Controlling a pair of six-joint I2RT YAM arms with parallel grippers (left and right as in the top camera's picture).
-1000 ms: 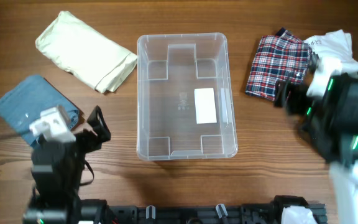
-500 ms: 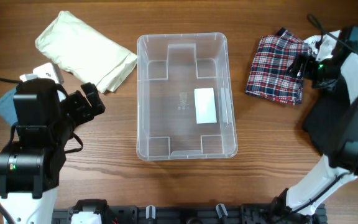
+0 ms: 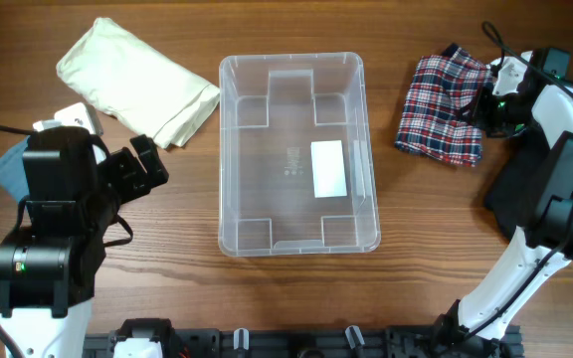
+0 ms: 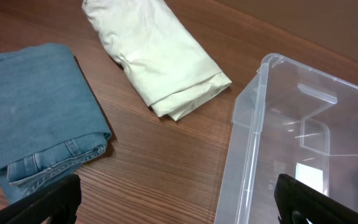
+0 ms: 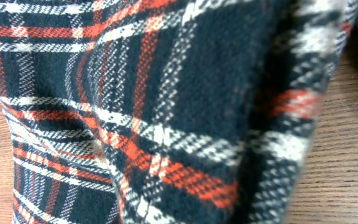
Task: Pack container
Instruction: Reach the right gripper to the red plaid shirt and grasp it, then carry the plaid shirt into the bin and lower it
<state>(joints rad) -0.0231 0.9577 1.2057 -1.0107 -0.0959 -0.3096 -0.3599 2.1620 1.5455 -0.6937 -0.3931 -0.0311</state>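
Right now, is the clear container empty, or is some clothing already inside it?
Empty. Inside the container only its white label shows; the cream garment, plaid garment and jeans all lie outside it on the table.

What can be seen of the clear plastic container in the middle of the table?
The container is a clear plastic rectangular bin with rounded corners, a rim and stepped mouldings inside its walls. A white label shows at its bottom. It stands upright and open on the wooden table, with nothing inside. Nothing else touches it.
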